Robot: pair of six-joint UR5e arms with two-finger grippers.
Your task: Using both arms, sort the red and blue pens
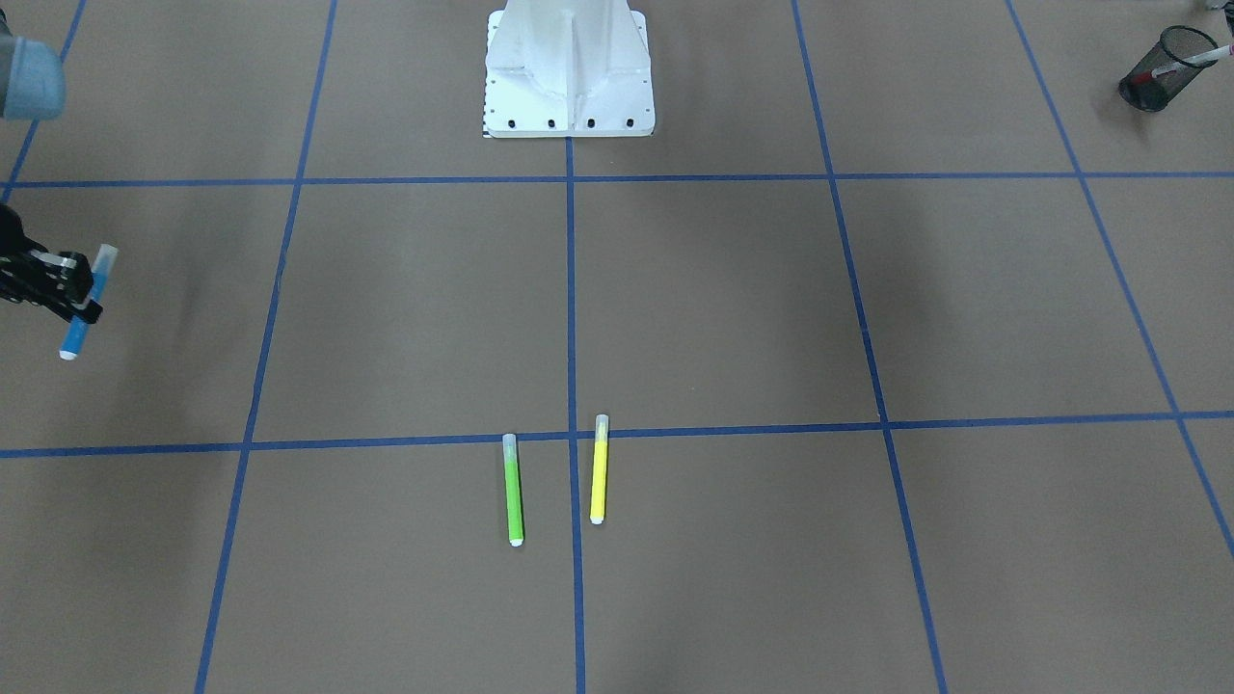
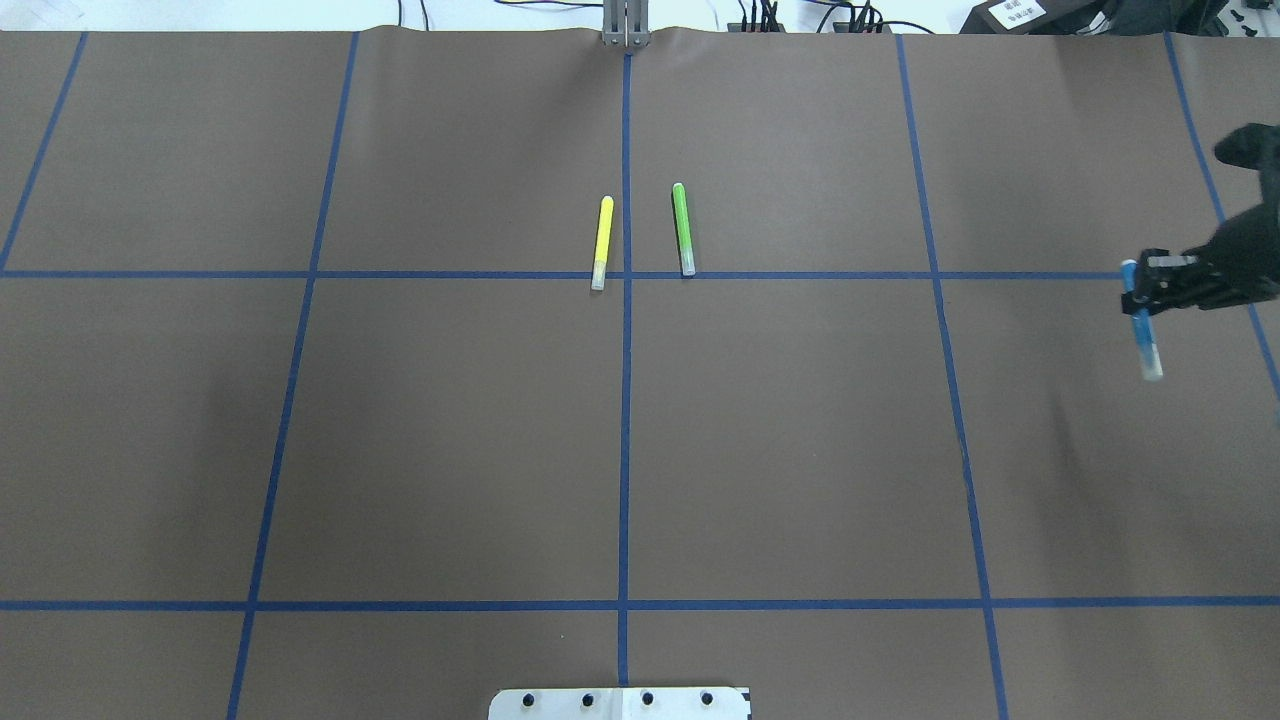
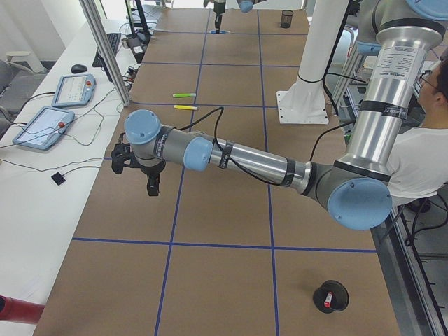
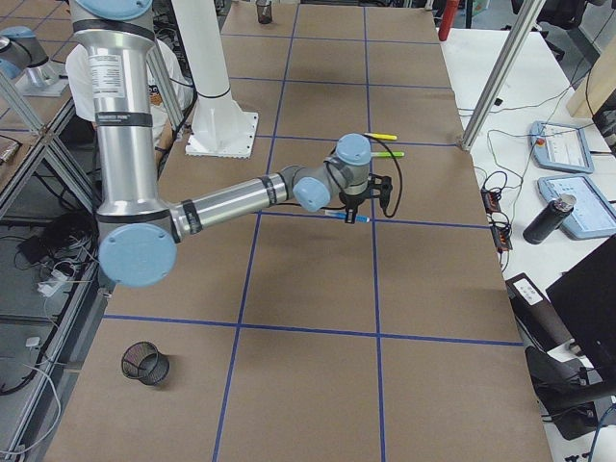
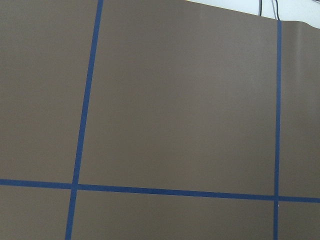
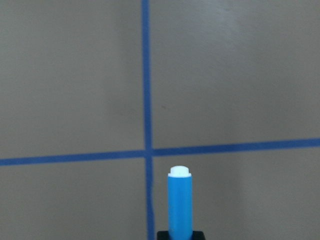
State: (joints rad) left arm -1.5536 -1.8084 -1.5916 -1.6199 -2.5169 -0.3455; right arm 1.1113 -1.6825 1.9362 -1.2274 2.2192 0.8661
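1. Exterior front-facing view: at the left edge, the right gripper (image 1: pixel 89 294) pinches the blue marker (image 1: pixel 72 337) at mid-barrel, above the brown table (image 1: pixel 733 308). The marker is tilted, with its clear cap uppermost. In the upper right corner, the red marker (image 1: pixel 1207 55) stands slanted in a black mesh cup (image 1: pixel 1155 77). The green marker (image 1: pixel 514 490) and yellow marker (image 1: pixel 599 469) lie side by side at lower centre, 1 on each side of a blue tape line (image 1: pixel 576 540).
2. Overhead exterior view: the right gripper is at the right edge, clamped on the blue marker (image 2: pixel 1148 345), whose cap points toward the bottom of the frame. The yellow and green markers lie at upper centre.
3. Exterior left view: the near left arm (image 3: pixel 259 164) reaches across mid-frame, and its left gripper (image 3: pixel 152 183) hangs over bare table. Whether its jaws are spread cannot be told. The cup with the red marker sits at lower right. A person (image 3: pixel 420 161) sits at the right edge.
4. Exterior right view: the right arm (image 4: pixel 231 202) holds the blue marker roughly level at centre frame. A second mesh cup (image 4: pixel 144 364) lies at lower left.
5. Left wrist-mounted view: it shows only table and tape lines.
6. Right wrist-mounted view: the blue marker rises from the bottom edge, white end up, gripped at mid-barrel.
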